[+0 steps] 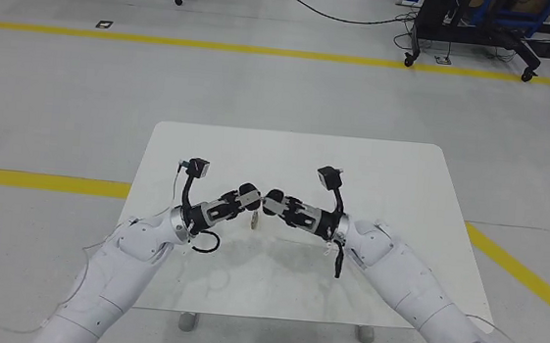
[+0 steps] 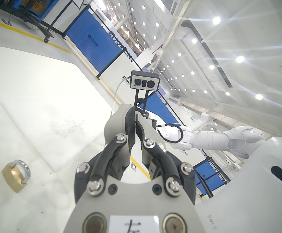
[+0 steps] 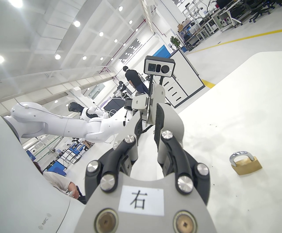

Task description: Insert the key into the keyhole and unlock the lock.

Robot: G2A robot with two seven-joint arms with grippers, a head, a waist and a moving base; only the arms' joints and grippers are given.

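L pincer [image 2: 134, 117]: pads met | R pincer [image 3: 149, 115]: fingers stood apart, thin silver piece [image 3: 147, 117] betw. them | brass padlock w/ silver shackle [image 2: 13, 179] lay on white table [image 2: 44, 88], 6 o'clock of tips

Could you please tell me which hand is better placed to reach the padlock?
Left, marginally: in the top view the padlock lies on the table just beside the left hand, the right hand a touch farther.

Top view: high, looks down on whole surface [image 1: 392, 182]. Wrist views: low, close, tilted up into hall, facing each other; both share lock [image 2: 14, 176], surface.
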